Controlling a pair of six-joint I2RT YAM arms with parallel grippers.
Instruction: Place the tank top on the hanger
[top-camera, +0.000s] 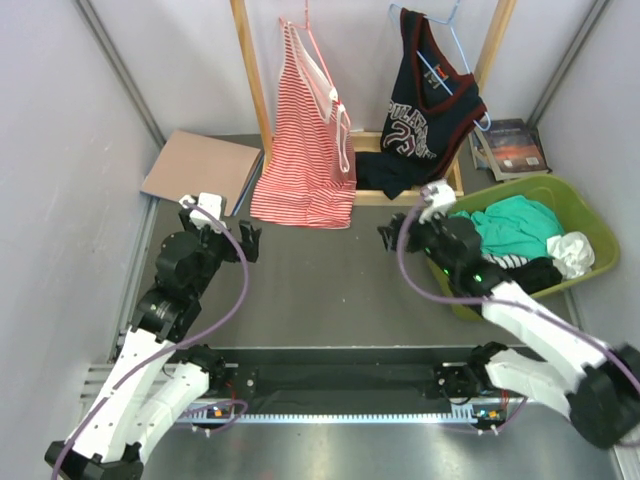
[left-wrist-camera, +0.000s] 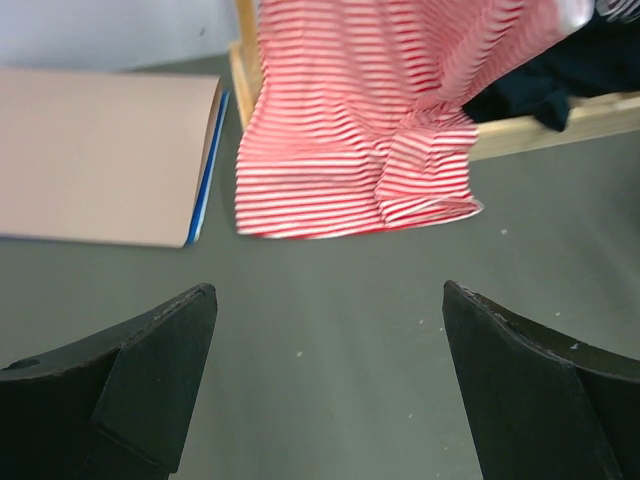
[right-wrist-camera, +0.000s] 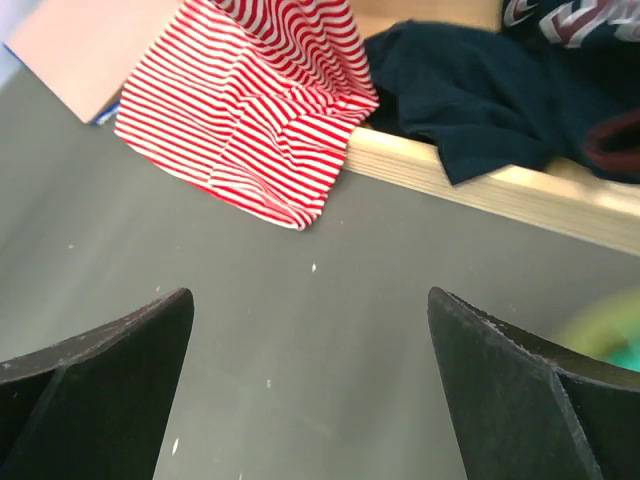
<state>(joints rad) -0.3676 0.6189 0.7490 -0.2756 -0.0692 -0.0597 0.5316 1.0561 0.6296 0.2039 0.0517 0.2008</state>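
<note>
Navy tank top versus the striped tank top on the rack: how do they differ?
The navy tank top is dark with white lettering; the striped tank top is red-and-white. Navy sits on a light-blue hanger, striped on a reddish hanger. Navy's hem bunches on the wooden rail; striped's spills past it onto the table. Both hang on the same rack.

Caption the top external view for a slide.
Navy tank top hangs on the light-blue hanger beside a striped top; left claw and right claw open, empty.
</note>
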